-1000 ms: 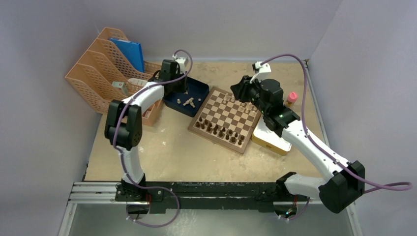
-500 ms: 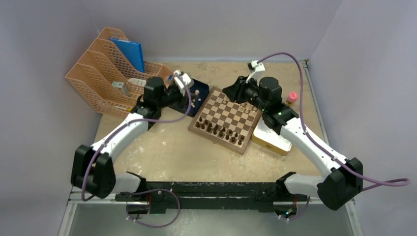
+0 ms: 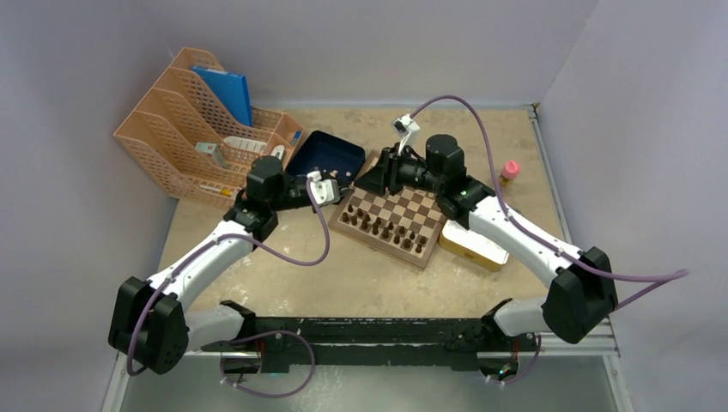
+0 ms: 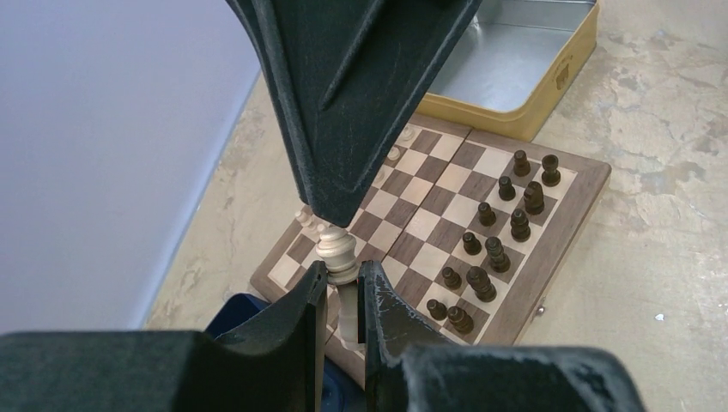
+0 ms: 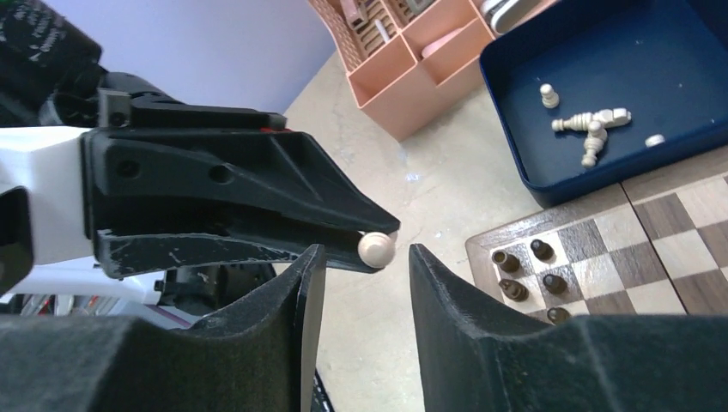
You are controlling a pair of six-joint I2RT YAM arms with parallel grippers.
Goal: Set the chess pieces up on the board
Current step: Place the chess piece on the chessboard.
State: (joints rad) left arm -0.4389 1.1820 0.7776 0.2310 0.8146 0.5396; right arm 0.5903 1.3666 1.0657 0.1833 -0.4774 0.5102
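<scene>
My left gripper point(image 4: 343, 283) is shut on a light beige chess piece point(image 4: 336, 251) and holds it in the air just off the board's point(image 3: 397, 206) left corner. My right gripper point(image 5: 365, 283) is open, tip to tip with the left gripper point(image 3: 330, 190). The piece's round end point(image 5: 376, 249) sits just ahead of the open jaws, touching neither finger. Several more beige pieces point(image 5: 588, 124) lie in the dark blue tray point(image 5: 601, 51). A few beige pieces point(image 4: 302, 215) stand at the board's far edge. Dark pieces point(image 4: 494, 249) fill the near rows.
The open yellow-rimmed tin point(image 3: 472, 245) lies by the board's right side. Orange mesh file racks point(image 3: 197, 120) stand at the back left beside the tray point(image 3: 324, 153). A small pink-capped bottle point(image 3: 510, 170) stands at the right.
My left gripper left the tray and swung right and nearer with the beige piece. My right gripper moved left across the board to meet it.
</scene>
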